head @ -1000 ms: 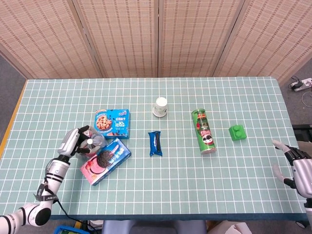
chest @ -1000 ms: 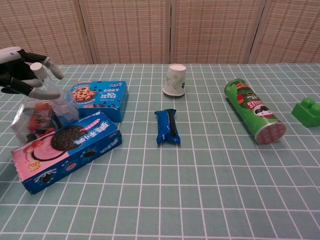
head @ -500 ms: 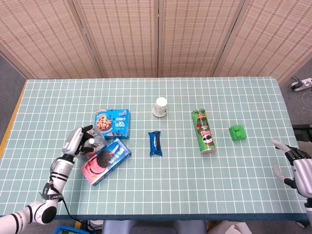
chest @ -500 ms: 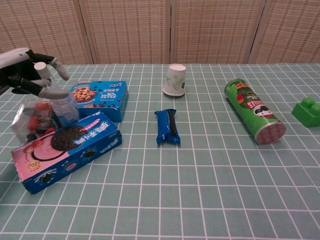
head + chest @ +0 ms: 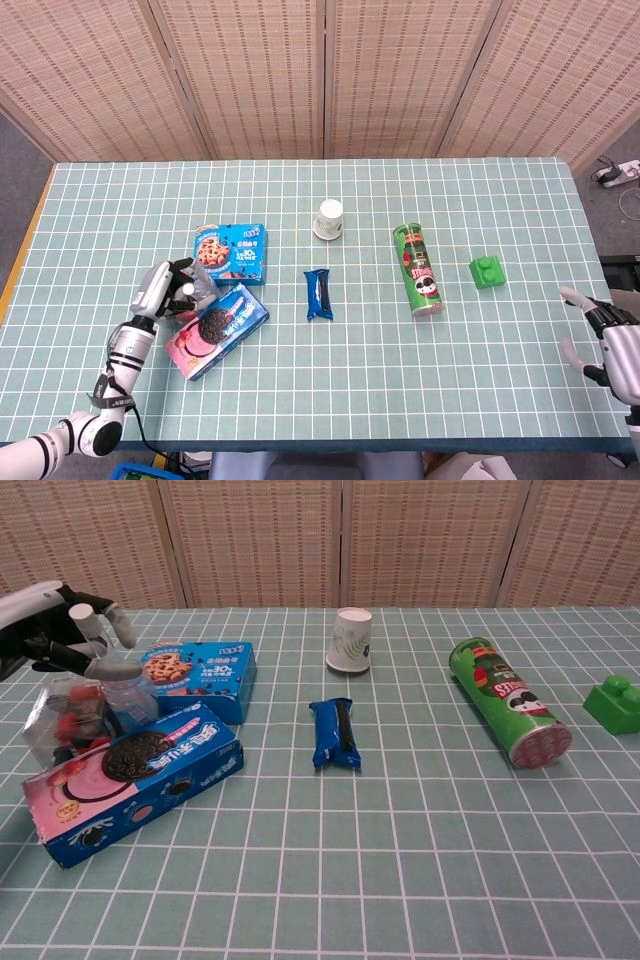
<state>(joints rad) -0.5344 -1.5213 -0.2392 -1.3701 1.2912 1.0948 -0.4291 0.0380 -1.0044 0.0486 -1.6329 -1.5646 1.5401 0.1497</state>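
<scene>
The clear plastic bottle with a white cap, beside a clear box of red things, stands near the table's (image 5: 330, 400) front-left corner, tucked against the left end of the pink-and-blue Oreo box (image 5: 132, 782) and just in front of the blue cookie box (image 5: 200, 678). The left hand (image 5: 72, 640) is right at its top, its fingers (image 5: 112, 668) curved around the bottle's neck. From the chest view they look close to the plastic, and appear to be gripping it. So I'd judge the work is at the grasp: the hand is placed, the bottle still stands on the table, and the lift is left to do.

The right hand (image 5: 612, 340) is far off at the table's right edge, fingers apart and holding nothing.

As for writing: the tilted box shows an Oreo biscuit and white Chinese characters on blue; the cookie box carries a "30" and chocolate-chip cookies pictured. The small dark-blue packet (image 5: 336, 733) at the middle is too small to read. The green can (image 5: 508, 701) lying on its side toward the right has a Pringles-style face logo. Behind the packet stands a paper cup (image 5: 351, 639), upside down; a green toy brick (image 5: 616, 703) sits near the right edge.
</scene>
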